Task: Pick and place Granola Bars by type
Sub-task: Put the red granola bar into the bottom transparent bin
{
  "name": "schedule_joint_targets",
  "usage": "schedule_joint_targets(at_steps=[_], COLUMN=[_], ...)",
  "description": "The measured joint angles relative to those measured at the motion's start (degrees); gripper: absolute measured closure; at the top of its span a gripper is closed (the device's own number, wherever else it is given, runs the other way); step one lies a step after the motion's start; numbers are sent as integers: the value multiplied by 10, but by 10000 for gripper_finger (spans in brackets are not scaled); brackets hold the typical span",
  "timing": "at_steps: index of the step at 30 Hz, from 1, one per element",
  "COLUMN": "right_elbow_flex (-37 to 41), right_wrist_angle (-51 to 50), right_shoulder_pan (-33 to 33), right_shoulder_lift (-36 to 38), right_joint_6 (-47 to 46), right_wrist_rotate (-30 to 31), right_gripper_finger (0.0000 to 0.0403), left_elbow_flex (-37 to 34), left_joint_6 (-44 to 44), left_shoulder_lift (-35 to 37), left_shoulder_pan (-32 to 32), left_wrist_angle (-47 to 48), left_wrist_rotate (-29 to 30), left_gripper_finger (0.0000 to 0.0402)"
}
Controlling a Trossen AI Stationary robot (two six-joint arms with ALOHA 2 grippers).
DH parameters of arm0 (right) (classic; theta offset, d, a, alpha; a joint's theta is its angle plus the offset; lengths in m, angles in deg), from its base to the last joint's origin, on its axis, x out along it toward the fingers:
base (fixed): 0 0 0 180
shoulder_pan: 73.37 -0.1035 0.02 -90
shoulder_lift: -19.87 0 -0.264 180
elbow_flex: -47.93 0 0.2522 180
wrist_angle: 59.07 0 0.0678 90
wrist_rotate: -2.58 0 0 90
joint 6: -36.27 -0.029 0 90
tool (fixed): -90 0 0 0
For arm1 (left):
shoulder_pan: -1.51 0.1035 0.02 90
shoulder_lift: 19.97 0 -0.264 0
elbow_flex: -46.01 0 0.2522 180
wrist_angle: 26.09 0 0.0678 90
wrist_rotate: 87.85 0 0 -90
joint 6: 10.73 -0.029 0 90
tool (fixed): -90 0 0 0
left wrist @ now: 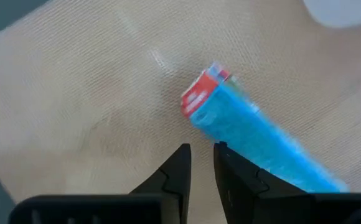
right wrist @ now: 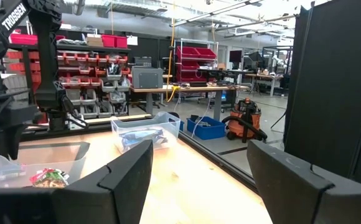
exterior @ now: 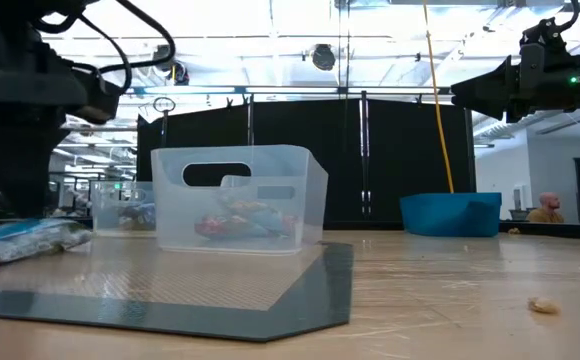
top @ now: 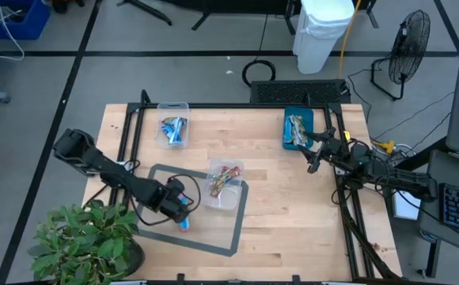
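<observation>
Workshop floor surrounds the rig, with a white bin, a floor fan and loose cables beyond the far edge. I see a pale wooden bench [top: 293,214] carrying a dark mat [top: 158,176] at its near-left area; I judge the mat serves as the sorting zone.

Three containers are set apart on the bench, which fits one type per container. A clear tub [top: 223,184] stands on the mat's far-right corner and holds red-and-green bars [top: 228,176]. A second clear tub [top: 173,129] stands nearer the far-left edge and holds blue bars [top: 173,127]. A teal tray [top: 298,129] stands at the far right and holds tan-gold bars [top: 296,128].

The left gripper [top: 181,207] is low over the mat's near side. Its fingers [left wrist: 175,169] stand narrow, with only a slim gap, and hold nothing. One blue bar [left wrist: 249,127] lies flat on the mat just beside the fingertips, to one side of the gap rather than inside it. I judge the fingers must widen and centre on this bar before any grasp; it belongs with the blue ones.

The right gripper [top: 318,153] waits raised beside the teal tray, fingers wide and empty, clear of the left arm's working area.
</observation>
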Motion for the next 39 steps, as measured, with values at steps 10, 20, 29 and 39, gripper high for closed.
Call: schedule_joint_targets(at_steps=[10,20,29,39], right_elbow_flex=[0,0,0,0], right_wrist_angle=[0,0,0,0], right_shoulder_pan=[0,0,0,0], right_shoulder_lift=[0,0,0,0], right_joint_6=[0,0,0,0], right_wrist_rotate=[0,0,0,0], right_gripper_finger=[151,151,151,151], left_elbow_flex=[0,-6,-7,-7], left_joint_6=[167,209,225,243], left_shoulder_lift=[10,10,-13,-44], left_shoulder_pan=[5,5,5,5], left_wrist_angle=[-36,-66,-94,-100], left_wrist_rotate=[-30,6,0,-40], left_gripper_finger=[328,324,247,205])
